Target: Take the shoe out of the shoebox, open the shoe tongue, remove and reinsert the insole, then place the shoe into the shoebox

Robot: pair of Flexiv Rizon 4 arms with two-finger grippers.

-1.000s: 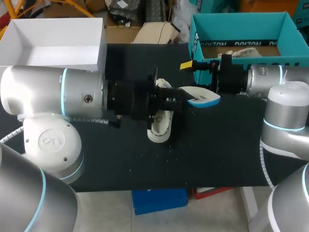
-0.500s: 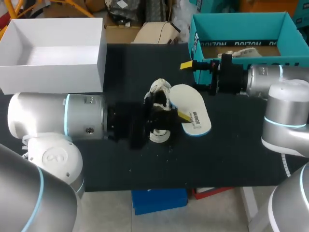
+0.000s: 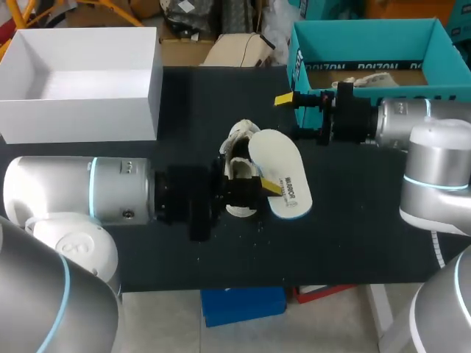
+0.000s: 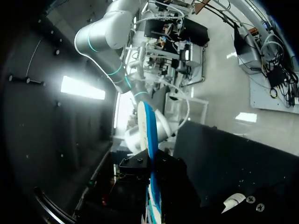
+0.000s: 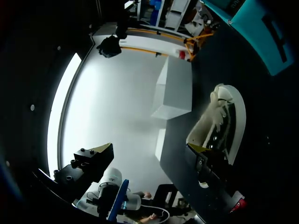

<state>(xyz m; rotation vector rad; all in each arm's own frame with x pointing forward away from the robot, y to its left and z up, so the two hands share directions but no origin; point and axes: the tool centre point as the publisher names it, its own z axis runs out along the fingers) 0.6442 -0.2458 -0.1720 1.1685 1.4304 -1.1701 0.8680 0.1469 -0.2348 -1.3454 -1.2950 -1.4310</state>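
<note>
The left arm comes in from the left and lies nearly level across the near half of the table, its wrist pointing right. The left gripper sits at the middle of the table, clamped on the insole, with one yellow fingertip pressed on the printed upper face. In the left wrist view the insole stands edge-on between the fingers and runs out ahead of them. The right arm enters from the right and also lies level, pointing left. The right gripper is just in front of the near left corner of the teal shoebox, its fingers spread wide with nothing between them. The insole's long axis runs from far left to near right, its blue-rimmed end nearest; whether it touches the table I cannot tell. The white shoe lies on the table just left of the insole and partly under it. Its long axis runs near to far, the crumpled opening at the far end and the rounded end near, beneath the left gripper. The teal shoebox stands at the far right; a pale thing shows inside it, too hidden to name. A white box stands at the far left.
</note>
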